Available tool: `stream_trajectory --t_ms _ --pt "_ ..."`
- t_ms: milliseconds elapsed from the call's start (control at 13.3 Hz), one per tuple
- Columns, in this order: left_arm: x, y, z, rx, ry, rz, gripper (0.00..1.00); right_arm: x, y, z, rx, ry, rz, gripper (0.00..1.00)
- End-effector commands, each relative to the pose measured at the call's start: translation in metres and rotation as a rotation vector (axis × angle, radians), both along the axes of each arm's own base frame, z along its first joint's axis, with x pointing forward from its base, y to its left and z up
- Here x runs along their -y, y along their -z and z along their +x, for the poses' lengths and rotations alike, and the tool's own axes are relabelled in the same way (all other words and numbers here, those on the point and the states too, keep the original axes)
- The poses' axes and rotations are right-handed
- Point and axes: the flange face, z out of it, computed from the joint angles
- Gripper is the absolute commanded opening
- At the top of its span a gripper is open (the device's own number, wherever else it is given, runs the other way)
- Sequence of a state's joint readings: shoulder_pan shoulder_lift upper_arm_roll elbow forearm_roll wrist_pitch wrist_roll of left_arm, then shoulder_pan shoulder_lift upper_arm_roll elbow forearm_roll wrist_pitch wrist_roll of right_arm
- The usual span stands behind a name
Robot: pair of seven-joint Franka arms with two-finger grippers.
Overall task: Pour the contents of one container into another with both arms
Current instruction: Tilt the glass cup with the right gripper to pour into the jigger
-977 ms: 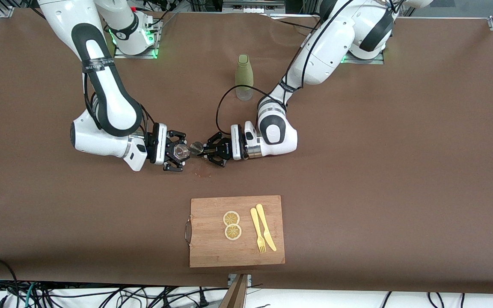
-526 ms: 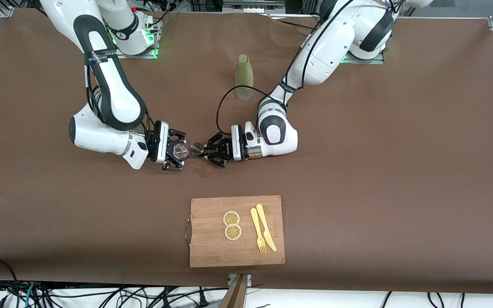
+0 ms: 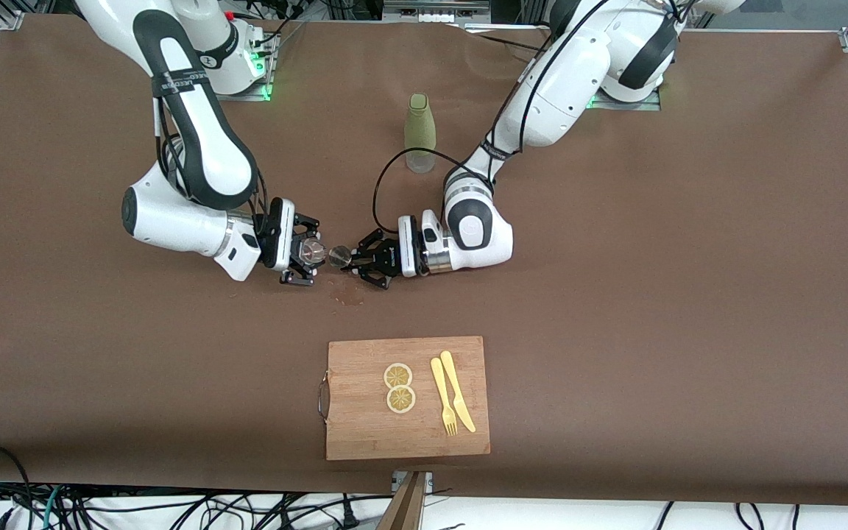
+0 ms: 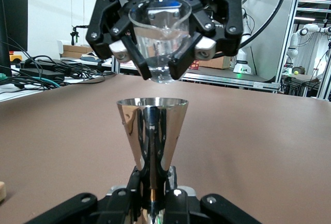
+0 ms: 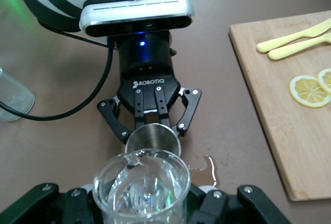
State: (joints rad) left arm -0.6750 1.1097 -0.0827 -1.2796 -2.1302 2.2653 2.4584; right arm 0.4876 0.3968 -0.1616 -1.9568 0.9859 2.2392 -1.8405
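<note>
Two black multi-fingered tools facing each other over the brown desk, midway between the robots' bases and the wooden cutting board [image 3: 408, 397]. Right tool [image 3: 305, 255] clamped on the tiny clear faceted glass tumbler [image 3: 312, 252], tipped a little with its mouth toward the other arm. Left tool [image 3: 360, 260] clamped at the narrow waist of the small silvery hourglass-shaped metal jigger [image 3: 339, 256], held upright with its open cone upward. Seen from the left wrist, tumbler [image 4: 161, 36] up above and just short of the jigger's rim [image 4: 151, 101], the two apart, no stream visible between them. Seen from the right wrist, some clear liquid apparently in the tumbler [image 5: 141, 185], the jigger's mouth [image 5: 152, 138] just ahead of its lip.

Judged as the pour itself, at its very start: both vessels lifted and lined up, tipping begun but nothing yet running across. Next, probably: more roll of the right wrist, slowly, with the tumbler's lip kept over the middle of the narrow cone; left arm held steady and level. Small target, so little margin for drift. A wet patch [image 5: 202, 164] on the desk below the two tools, a hint of how easily liquid misses.

Elsewhere: tall green-sleeved bottle [image 3: 419, 132] standing nearer the bases; two lemon slices [image 3: 399, 387], a yellow fork [image 3: 443, 396] and a yellow knife [image 3: 457, 390] on the board.
</note>
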Motion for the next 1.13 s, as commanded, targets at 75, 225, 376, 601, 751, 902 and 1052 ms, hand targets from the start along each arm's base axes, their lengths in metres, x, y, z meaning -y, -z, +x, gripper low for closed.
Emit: stream_trajectory --t_ms 75,225,376,601,751,902,1052 --pt "0.005 0.0 0.005 0.031 -0.029 -0.004 0.0 -0.008 -0.012 -0.012 -0.01 0.015 -0.063 0.28" --pt "0.004 0.002 0.005 0.03 -0.029 -0.002 0.0 -0.008 -0.012 -0.012 -0.008 0.016 -0.067 0.28" --pt "0.005 0.003 0.004 0.029 -0.028 -0.001 0.0 -0.01 -0.015 -0.012 -0.012 0.022 -0.094 0.28" --pt "0.005 0.004 0.003 0.027 -0.027 -0.001 0.0 -0.013 -0.018 -0.012 -0.021 0.032 -0.111 0.28" --pt "0.005 0.004 0.003 0.027 -0.027 -0.001 0.0 -0.016 -0.021 -0.011 -0.022 0.048 -0.114 0.28" --pt "0.005 0.004 0.003 0.027 -0.027 -0.001 0.0 -0.021 -0.021 -0.013 -0.033 0.07 -0.125 0.28" --pt "0.005 0.004 0.003 0.027 -0.027 -0.001 0.0 -0.024 -0.022 -0.012 -0.038 0.074 -0.152 0.28"
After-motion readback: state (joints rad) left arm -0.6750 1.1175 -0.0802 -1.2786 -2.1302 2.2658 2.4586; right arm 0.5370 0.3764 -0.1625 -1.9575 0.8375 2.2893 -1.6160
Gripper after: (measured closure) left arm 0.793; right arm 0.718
